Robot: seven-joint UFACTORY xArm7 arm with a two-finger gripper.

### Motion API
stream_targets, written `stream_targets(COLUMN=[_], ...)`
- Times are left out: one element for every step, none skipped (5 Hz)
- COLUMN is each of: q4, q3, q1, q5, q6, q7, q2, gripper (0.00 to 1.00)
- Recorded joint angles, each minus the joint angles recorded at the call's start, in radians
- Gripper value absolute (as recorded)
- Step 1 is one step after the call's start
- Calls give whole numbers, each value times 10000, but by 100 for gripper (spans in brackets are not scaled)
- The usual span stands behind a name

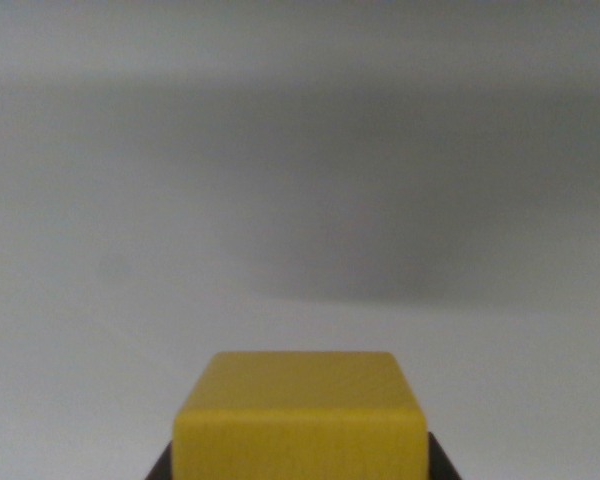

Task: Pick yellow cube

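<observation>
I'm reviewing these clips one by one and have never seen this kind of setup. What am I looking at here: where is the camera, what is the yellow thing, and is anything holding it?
This is a single picture from a camera mounted on a robot arm's wrist, looking past its gripper. The yellow cube fills the bottom centre. Dark pieces peeking out at both its lower corners are probably the gripper's fingers, so the cube seems to sit between them, though the picture does not show the grip itself clearly. Behind is a plain pale grey surface with a soft shadow on it. Nothing else shows on that surface.
</observation>
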Motion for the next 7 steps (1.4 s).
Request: stream_targets(q4=[304,304,617,617,923,923,1266], q3=[2,2,5,5,7,7,10], q1=[-3,-3,-6,-6,-9,-9,-12], q5=[3,3,7,7,10,10,14], q6=[438,438,891,891,1331,1331,1827], q7=[9,9,18,18,27,27,38], q2=[-135,-135,-274,-274,-409,-409,-561], gripper=[100,100,100,100,100,100,100])
